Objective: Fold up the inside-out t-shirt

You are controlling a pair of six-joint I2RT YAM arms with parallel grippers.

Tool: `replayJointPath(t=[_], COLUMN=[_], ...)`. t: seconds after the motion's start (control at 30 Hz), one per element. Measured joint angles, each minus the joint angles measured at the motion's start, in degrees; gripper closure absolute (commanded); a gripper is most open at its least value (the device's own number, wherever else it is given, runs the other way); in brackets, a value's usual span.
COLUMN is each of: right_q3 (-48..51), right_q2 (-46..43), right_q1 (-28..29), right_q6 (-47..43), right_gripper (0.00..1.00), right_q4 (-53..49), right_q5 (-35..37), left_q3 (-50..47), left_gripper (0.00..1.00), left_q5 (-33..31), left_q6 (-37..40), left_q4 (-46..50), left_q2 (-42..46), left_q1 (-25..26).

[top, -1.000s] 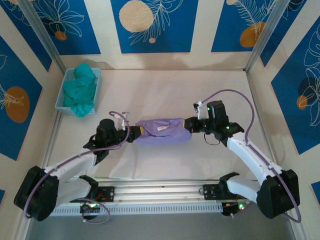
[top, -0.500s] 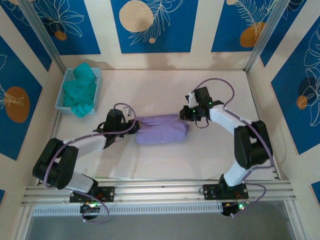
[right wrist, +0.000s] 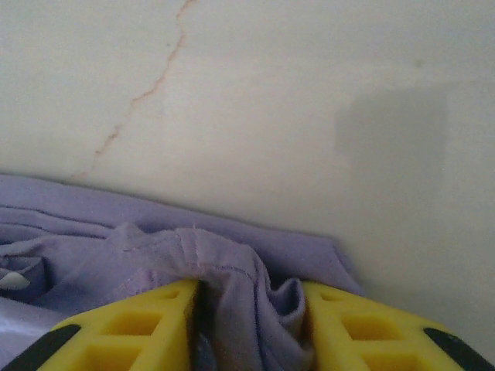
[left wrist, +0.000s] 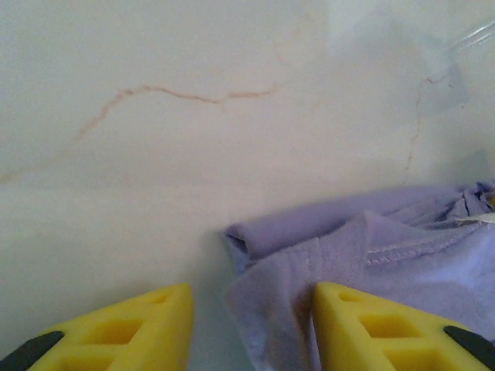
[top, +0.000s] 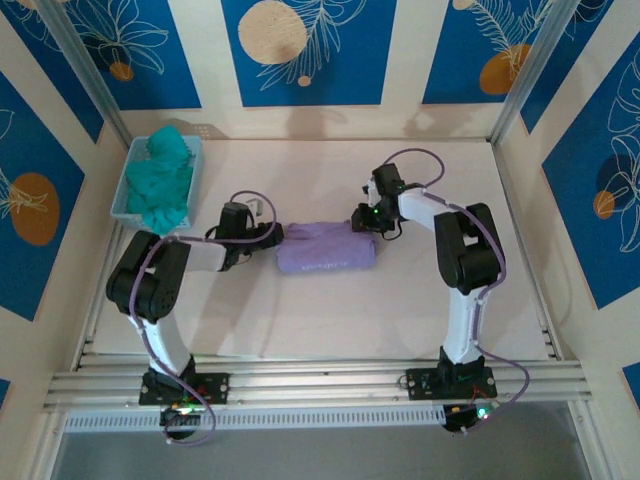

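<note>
T-shirt [top: 325, 251] lies long axis L–R on counter [top: 330, 310]. Left pincer [top: 272, 236] spread at L end; right pincer [top: 362, 220] spread at far-R corner, cloth bunched inside.

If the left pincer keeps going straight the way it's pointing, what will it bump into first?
The purple t-shirt. Its corner lies right between the left pincer's yellow fingers, so it would likely touch cloth at once.

White arm links [top: 462, 318], black joints [top: 466, 262], looping purple cables [top: 410, 154], yellow end effector fingers [left wrist: 128, 328]
</note>
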State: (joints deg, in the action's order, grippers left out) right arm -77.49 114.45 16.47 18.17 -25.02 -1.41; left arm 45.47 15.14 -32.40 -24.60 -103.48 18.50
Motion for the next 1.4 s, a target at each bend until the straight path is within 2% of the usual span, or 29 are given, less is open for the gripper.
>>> replayJointPath(t=[0.23,0.33,0.47,0.6,0.73,0.87,0.93,1.07,1.17,1.23,1.33,1.4], right_q3=[9.1,12.8,14.7,14.7,14.7,14.4,14.2,14.2,14.2,14.1,13.2,12.0], right_q2=[-16.3,-21.2,-18.7,-13.5,-9.4,-7.5,-6.5,-5.0,-4.5,-4.8,-6.1,-7.8], right_q1=[-1.2,-2.3,-2.9,-3.2,-3.1,-2.8,-2.1,-1.1,-1.2,-1.9,-3.5,-5.6], right_q6=[0.6,2.2,4.2,6.0,7.8,9.6,10.4,12.0,12.6,12.5,10.3,7.7], right_gripper=[0.25,0.2,0.19,0.19,0.25,0.32,0.41,0.67,0.89,0.96,0.99,0.99], right_q4=[-1.3,-0.6,0.5,2.6,4.9,6.6,7.7,9.9,10.8,10.5,7.8,4.5], right_q5=[0.9,-2.3,-5.9,-9.4,-13.0,-15.6,-16.5,-18.5,-19.5,-19.5,-17.7,-15.2], left_q3=[-5.7,-7.9,-8.2,-7.8,-7.3,-7.2,-7.2,-7.2,-7.2,-7.2,-7.2,-7.2], left_gripper=[0.4,0.4,0.42,0.56,0.71,0.8,0.81,0.82,0.77,0.66,0.47,0.42], left_q5=[0.0,2.0,4.8,7.1,8.0,8.5,8.6,8.7,8.9,9.1,8.5,7.1], left_q6=[0.9,0.7,-0.2,-1.2,-1.7,-2.1,-2.2,-2.6,-3.1,-3.3,-3.0,-2.0], left_q4=[3.1,3.2,3.0,2.5,1.5,-0.3,-0.7,-1.4,-1.6,-1.5,0.1,3.1], left_q2=[11.4,14.7,13.3,8.4,4.7,3.0,2.7,2.4,2.4,2.6,4.8,7.8], left_q1=[-0.5,0.1,1.6,2.7,2.8,2.8,2.8,2.7,2.6,2.7,2.8,2.8])
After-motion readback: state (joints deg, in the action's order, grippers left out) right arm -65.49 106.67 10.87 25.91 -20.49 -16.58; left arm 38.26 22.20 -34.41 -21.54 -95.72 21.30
